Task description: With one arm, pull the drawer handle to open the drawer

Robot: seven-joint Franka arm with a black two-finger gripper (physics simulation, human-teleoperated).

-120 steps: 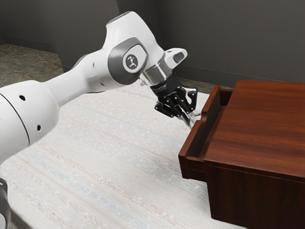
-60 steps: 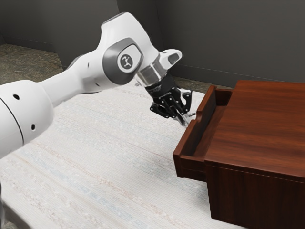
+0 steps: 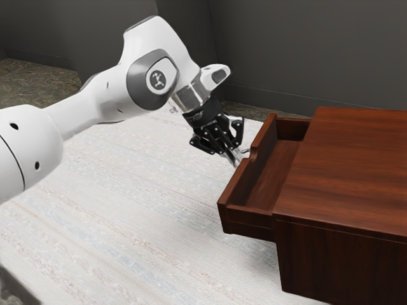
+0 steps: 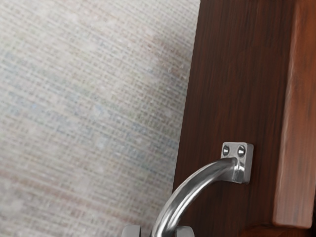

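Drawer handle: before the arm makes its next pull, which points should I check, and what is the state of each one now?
1. Claw on the handle: ok, shut on its bar.
2. Handle's screw plate flat against the drawer front: ok.
3. Drawer out of the cabinet: ok, partly open.
4. Drawer in line with the cabinet, not skewed: ok.
5. Travel left before the drawer's stop: cannot tell.
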